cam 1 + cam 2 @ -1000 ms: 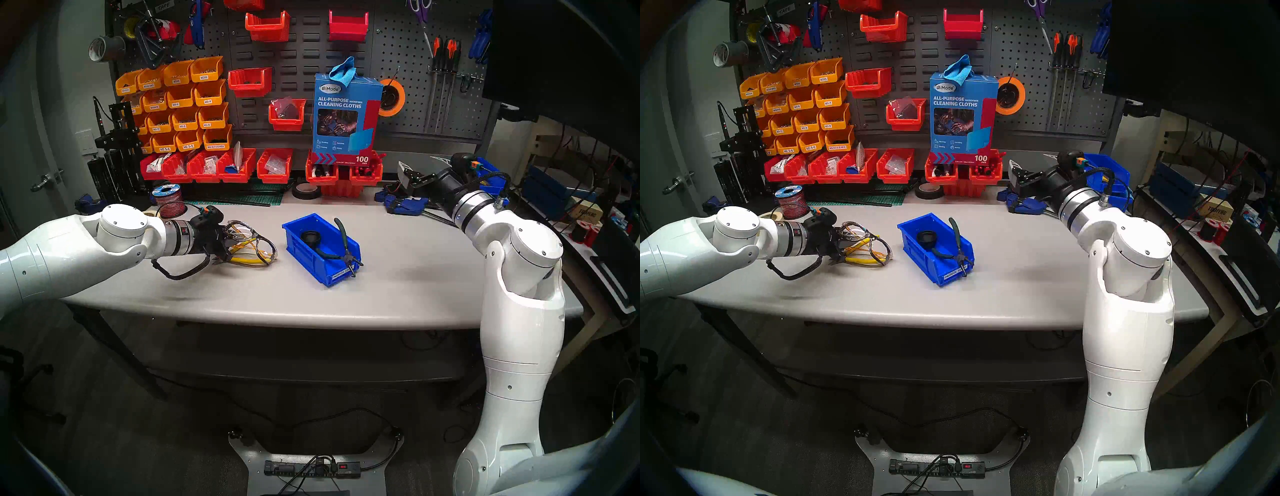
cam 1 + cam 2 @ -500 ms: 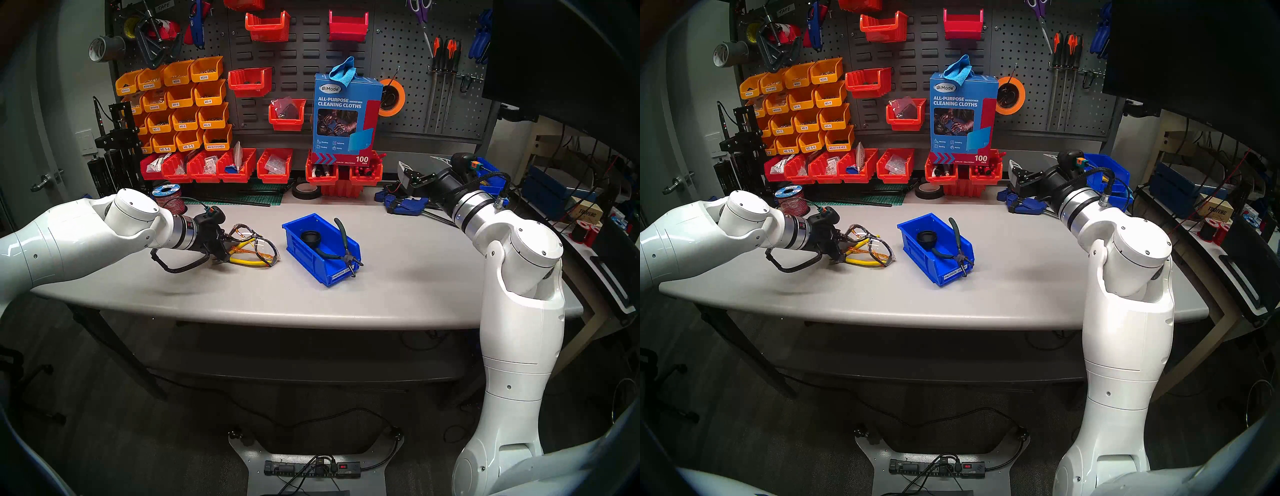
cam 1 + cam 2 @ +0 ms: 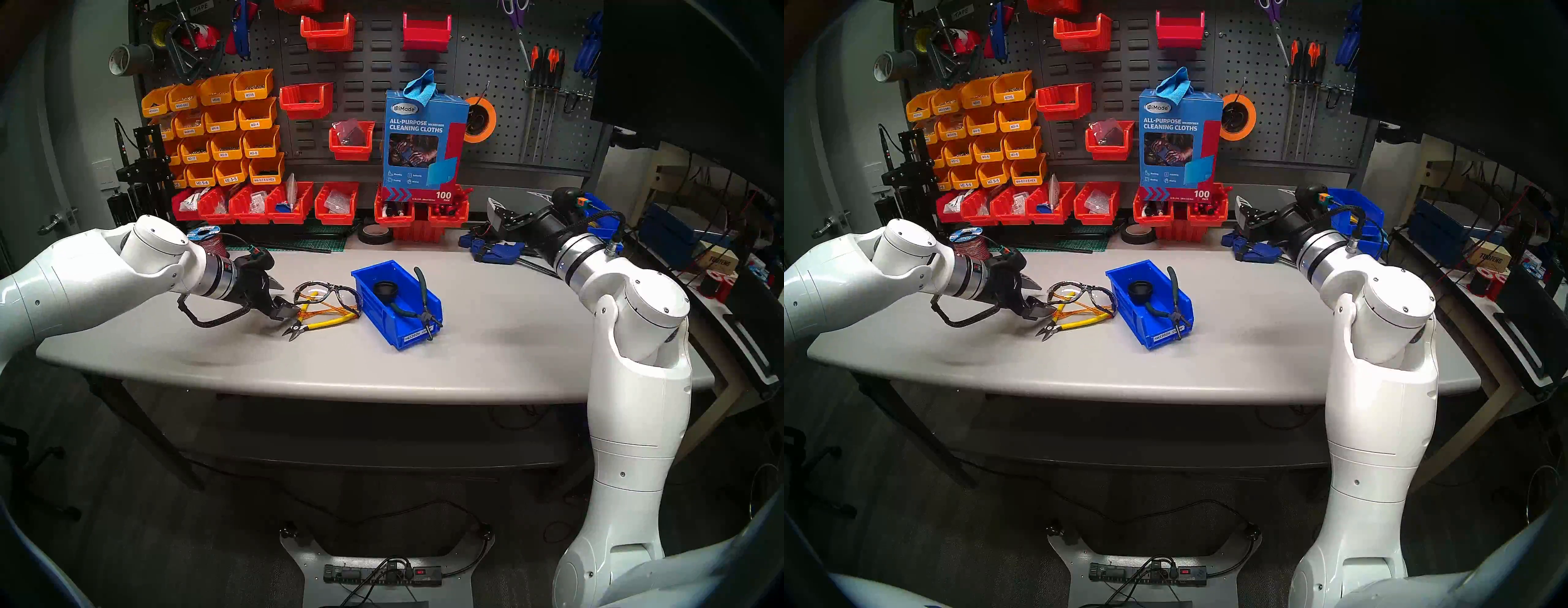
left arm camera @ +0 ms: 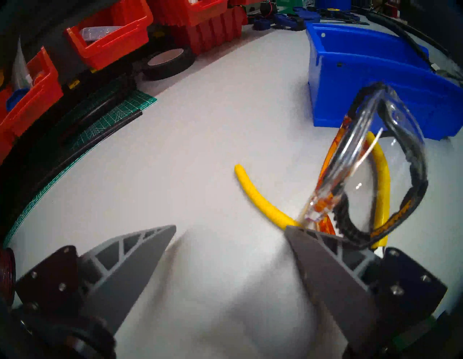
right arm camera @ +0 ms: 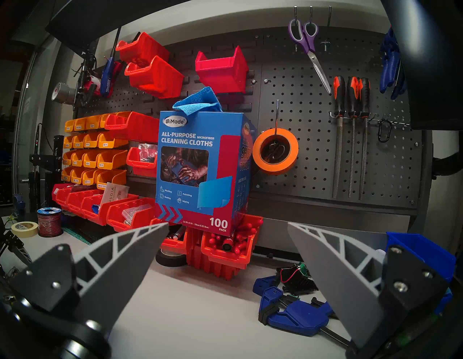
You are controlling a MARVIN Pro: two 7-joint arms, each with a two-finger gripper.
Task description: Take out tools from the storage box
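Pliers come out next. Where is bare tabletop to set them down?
Bare table lies right of the storage box and along the front edge. It is crowded left of the box: safety glasses over yellow cutters, the left end effector open beside them.

Arms [image 3: 640, 424]: glossy white shells, small screws, silver wrist rings.
Cables [image 3: 220, 325]: black braided loops.
Fingers [image 4: 130, 265]: grey, triangular, ribbed.

Safety glasses [image 3: 326, 293] crowd the storage box's [image 3: 413, 335] left side; its right is bare tabletop [image 3: 509, 331].
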